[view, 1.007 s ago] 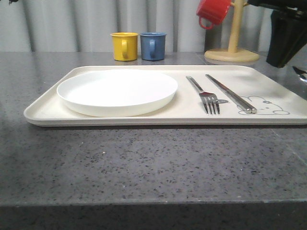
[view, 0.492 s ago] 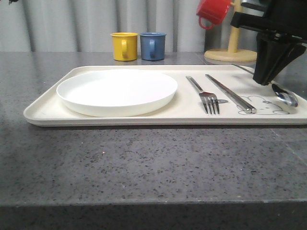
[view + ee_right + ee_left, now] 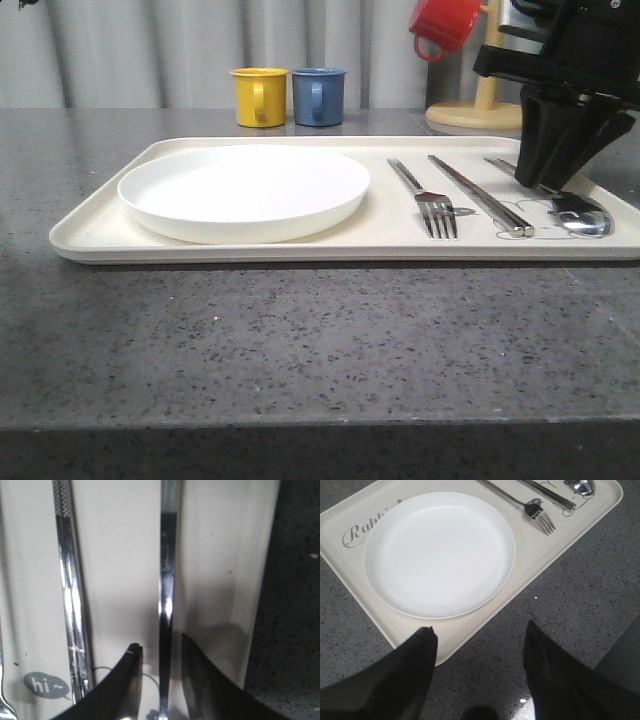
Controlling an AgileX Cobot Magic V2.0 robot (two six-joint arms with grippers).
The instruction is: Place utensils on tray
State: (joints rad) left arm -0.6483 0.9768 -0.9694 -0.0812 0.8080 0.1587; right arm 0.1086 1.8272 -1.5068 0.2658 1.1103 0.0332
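Observation:
The cream tray point(image 3: 100, 235) holds the white plate point(image 3: 243, 190) on its left, then the fork point(image 3: 425, 195), the chopsticks point(image 3: 480, 195) and the spoon point(image 3: 580, 215) at its right end. My right gripper point(image 3: 545, 175) stands low over the spoon's handle. In the right wrist view its fingers point(image 3: 132, 655) sit narrowly apart on either side of the handle point(image 3: 167, 570), with a gap on each side, so the right gripper point(image 3: 160, 642) is open. My left gripper point(image 3: 480, 632) hangs open and empty over the counter by the tray's corner point(image 3: 470, 630), near the plate point(image 3: 439, 555).
A yellow mug point(image 3: 260, 96) and a blue mug point(image 3: 319, 95) stand behind the tray. A red mug point(image 3: 445, 25) hangs on a wooden stand point(image 3: 485, 110) at the back right. The grey speckled counter point(image 3: 300, 340) stretches in front of the tray.
My right arm came in from the right and lowered over the tray. The spoon moved left with it and now lies on the tray beside the chopsticks.

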